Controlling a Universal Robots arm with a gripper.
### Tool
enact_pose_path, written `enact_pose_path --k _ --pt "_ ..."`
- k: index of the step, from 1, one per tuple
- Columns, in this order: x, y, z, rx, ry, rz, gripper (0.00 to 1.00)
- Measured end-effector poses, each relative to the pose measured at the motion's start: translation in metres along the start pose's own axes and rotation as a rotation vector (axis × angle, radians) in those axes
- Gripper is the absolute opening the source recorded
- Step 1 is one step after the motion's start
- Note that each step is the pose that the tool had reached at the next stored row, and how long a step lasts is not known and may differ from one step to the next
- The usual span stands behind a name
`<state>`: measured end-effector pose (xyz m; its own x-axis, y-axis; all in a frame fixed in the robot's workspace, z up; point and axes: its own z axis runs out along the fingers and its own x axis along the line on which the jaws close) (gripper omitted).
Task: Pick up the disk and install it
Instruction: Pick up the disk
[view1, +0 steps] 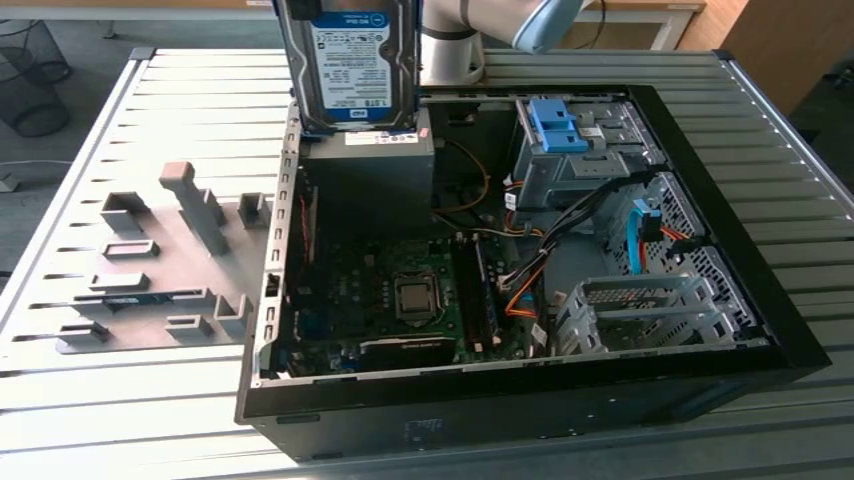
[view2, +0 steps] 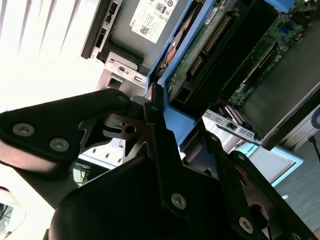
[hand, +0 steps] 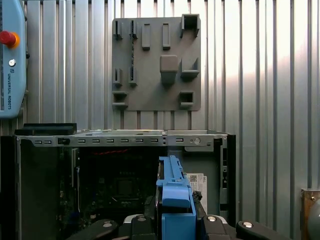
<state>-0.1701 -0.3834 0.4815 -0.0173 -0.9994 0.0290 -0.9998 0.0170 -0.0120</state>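
Jaws tight on the disk (view1: 350, 60)

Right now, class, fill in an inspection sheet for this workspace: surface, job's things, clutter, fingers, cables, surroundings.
Surface: slatted metal table carrying an open computer case.
Job's things: disk held upright over the case, label facing the exterior view; not installed.
Clutter: grey fixture plate on the table beside the case, on the exterior view's left; blue bracket inside the case.
Grippers: gripper has its fingers closed on the disk's blue rail.
Cables: orange and black wires and a blue cable, all inside the case.
Surroundings: wire basket on the floor beyond the table.
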Motion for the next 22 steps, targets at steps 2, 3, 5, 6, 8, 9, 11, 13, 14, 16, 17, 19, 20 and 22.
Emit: enact_pose_path --k 2,3,5,6,8,9,11,13,14,16,17,19,20,22 --pt "-0.0001 -0.0041 0.0001 0.0001 0.0 0.0 0.36" --pt "-0.0001 -0.0059 0.0001 0.0 0.0 0.0 0.36" --pt "-0.0002 -0.0088 0.0001 0.0 0.0 0.0 0.36" --pt "-0.0002 -0.0102 0.0001 0.0 0.0 0.0 0.36" --pt "-0.0003 -0.0135 0.0001 0.0 0.0001 0.0 0.36" --pt "-0.0003 -0.0153 0.0001 0.0 0.0001 0.0 0.36" --pt "-0.0003 -0.0191 0.0002 0.0 0.0 0.0 0.36" --pt "-0.0004 -0.0232 0.0003 0.0 0.0 0.0 0.36" --pt "-0.0005 -0.0254 0.0003 0.0 0.0 0.0 0.36" --pt "-0.0005 -0.0297 0.0003 0.0 0.0001 0.0 0.36" --pt "-0.0006 -0.0319 0.0004 0.0 0.0 0.0 0.36" --pt "-0.0006 -0.0366 0.0004 0.0 0.0 0.0 0.36" --pt "-0.0007 -0.0387 0.0005 0.0 0.0 0.0 0.36" --pt "-0.0005 -0.0414 0.0005 0.0 0.0 0.0 0.36"
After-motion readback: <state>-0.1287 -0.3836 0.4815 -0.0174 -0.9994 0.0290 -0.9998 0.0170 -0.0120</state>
